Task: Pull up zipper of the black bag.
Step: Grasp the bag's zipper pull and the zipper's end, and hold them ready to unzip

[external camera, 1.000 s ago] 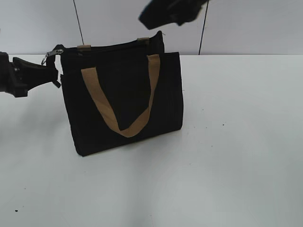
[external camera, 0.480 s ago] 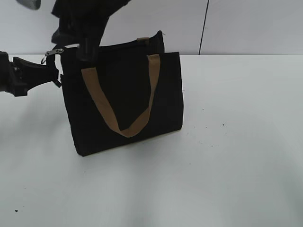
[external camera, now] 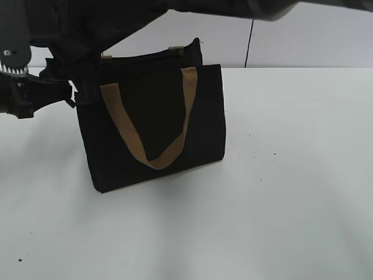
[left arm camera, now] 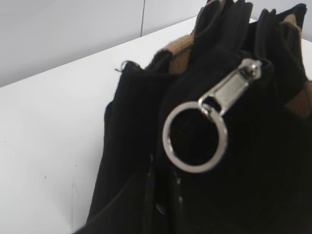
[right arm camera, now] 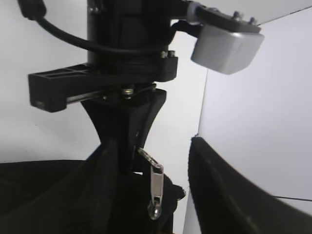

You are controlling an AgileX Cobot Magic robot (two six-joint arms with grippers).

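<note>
Hanging zipper pull [right arm camera: 156, 187] beside left hand [right arm camera: 119, 146].

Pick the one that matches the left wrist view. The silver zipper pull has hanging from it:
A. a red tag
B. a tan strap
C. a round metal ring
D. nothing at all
C: the zipper pull on the bag ends in an open round ring of shiny metal, hanging against the black fabric, with no strap or tag on it.
</note>
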